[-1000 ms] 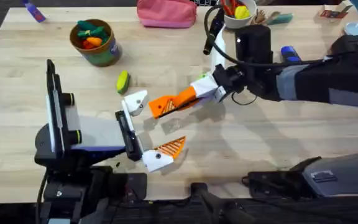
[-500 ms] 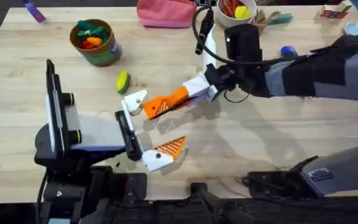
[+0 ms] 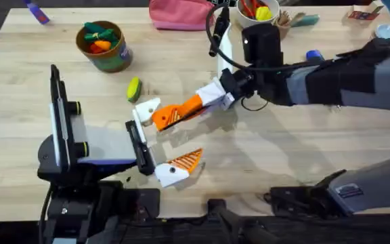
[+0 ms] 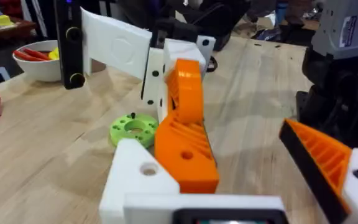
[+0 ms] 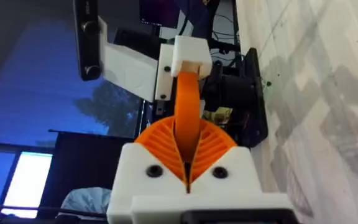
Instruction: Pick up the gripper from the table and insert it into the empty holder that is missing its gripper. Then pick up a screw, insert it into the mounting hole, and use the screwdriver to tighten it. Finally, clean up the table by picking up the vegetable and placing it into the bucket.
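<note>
Wooden counter fills the scene. At its centre the orange gripper, clenched in the right arm's jaws, has slid closer and now meets the white holder on the left arm (seating looks underway). Whether it is fully seated is hidden. Left jaws' own state: cannot tell.

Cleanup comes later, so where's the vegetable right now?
Overhead, the vegetable lies on the table left of centre, below-right of the bucket and just above the holder.
</note>
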